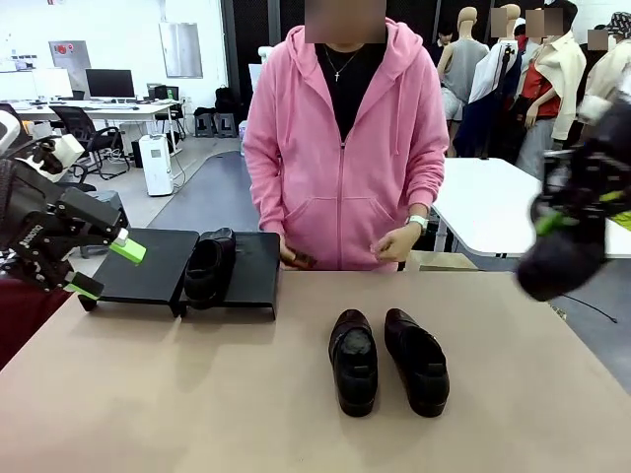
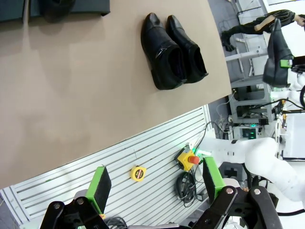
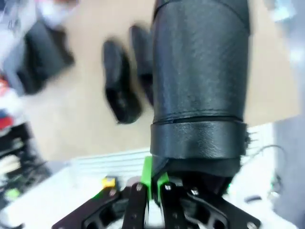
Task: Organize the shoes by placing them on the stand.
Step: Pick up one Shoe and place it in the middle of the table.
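Only one shoe (image 1: pixel 209 264) is on the stand (image 1: pixel 148 261)

We see two shoes (image 1: pixel 354 361) lying side by side on the table (image 1: pixel 148 394). Our right claw (image 3: pixel 155 179) is clenched on the fourth shoe (image 3: pixel 200 81), up in the air. Our left claw (image 1: pixel 106 269) is released, high up, well short of the stand. Three shoes still need a place.

Front camera faces person (image 1: pixel 345 148) across table (image 1: pixel 148 394); wrist cameras, high, share shoe pair (image 2: pixel 164 57).

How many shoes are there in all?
4 shoes: one on the stand, two side by side on the table, one held by the right gripper. None looks hidden.
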Controlling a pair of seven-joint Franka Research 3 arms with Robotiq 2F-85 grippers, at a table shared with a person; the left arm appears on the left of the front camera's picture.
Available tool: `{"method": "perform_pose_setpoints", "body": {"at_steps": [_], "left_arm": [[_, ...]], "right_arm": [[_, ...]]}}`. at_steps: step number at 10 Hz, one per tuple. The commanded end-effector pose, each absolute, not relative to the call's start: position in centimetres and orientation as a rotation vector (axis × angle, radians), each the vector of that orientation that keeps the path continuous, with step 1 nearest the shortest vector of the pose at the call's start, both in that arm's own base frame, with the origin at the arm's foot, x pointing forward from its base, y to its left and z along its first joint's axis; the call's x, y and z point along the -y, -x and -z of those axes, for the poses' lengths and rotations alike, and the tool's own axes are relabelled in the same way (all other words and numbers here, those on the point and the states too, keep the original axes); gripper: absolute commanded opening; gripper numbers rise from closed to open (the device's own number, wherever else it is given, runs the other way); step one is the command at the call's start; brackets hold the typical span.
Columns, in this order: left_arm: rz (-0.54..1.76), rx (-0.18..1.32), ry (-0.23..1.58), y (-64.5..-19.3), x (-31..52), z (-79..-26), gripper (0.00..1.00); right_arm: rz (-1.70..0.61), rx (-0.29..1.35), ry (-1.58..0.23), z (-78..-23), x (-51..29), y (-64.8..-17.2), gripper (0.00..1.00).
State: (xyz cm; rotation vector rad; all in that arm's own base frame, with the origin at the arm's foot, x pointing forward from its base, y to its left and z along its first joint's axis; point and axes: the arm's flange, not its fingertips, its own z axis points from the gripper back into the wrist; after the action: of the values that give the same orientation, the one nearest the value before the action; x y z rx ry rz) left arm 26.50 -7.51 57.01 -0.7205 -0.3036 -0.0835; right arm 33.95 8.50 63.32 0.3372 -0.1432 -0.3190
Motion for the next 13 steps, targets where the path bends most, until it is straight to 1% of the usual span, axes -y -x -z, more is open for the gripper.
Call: {"method": "perform_pose_setpoints", "body": {"at_steps": [1, 2, 3, 5, 6, 7, 8, 10, 11, 12, 13], "left_arm": [[0.105, 0.307, 0.727, -26.6, 7.2, -57.0, 1.00], [0.105, 0.307, 0.727, -26.6, 7.2, -57.0, 1.00], [0.105, 0.307, 0.727, -26.6, 7.2, -57.0, 1.00], [0.105, 0.307, 0.727, -26.6, 7.2, -57.0, 1.00], [0.105, 0.307, 0.727, -26.6, 7.2, -57.0, 1.00], [0.105, 0.307, 0.727, -26.6, 7.2, -57.0, 1.00], [0.105, 0.307, 0.727, -26.6, 7.2, -57.0, 1.00], [0.105, 0.307, 0.727, -26.6, 7.2, -57.0, 1.00], [0.105, 0.307, 0.727, -26.6, 7.2, -57.0, 1.00], [0.105, 0.307, 0.727, -26.6, 7.2, -57.0, 1.00], [0.105, 0.307, 0.727, -26.6, 7.2, -57.0, 1.00]], "right_arm": [[0.235, 0.181, -0.408, -61.2, -16.5, -35.6, 0.00], [0.177, 0.122, -0.451, -60.6, -21.1, -35.6, 0.00], [0.187, 0.059, -0.499, -60.0, -24.9, -35.5, 0.00], [0.076, -0.017, -0.488, -56.3, -33.0, -35.4, 0.00], [0.014, -0.073, -0.469, -54.5, -34.9, -35.3, 0.00], [-0.066, -0.087, -0.379, -52.5, -34.6, -35.6, 0.00], [0.044, -0.047, -0.470, -54.4, -33.6, -33.9, 0.00], [0.044, -0.047, -0.470, -54.4, -33.6, -33.9, 0.00], [0.010, -0.091, -0.442, -52.2, -34.9, -34.6, 0.00], [-0.011, -0.069, -0.360, -50.1, -36.8, -35.6, 0.00], [-0.092, -0.103, -0.322, -48.2, -38.5, -37.3, 0.00]]}}
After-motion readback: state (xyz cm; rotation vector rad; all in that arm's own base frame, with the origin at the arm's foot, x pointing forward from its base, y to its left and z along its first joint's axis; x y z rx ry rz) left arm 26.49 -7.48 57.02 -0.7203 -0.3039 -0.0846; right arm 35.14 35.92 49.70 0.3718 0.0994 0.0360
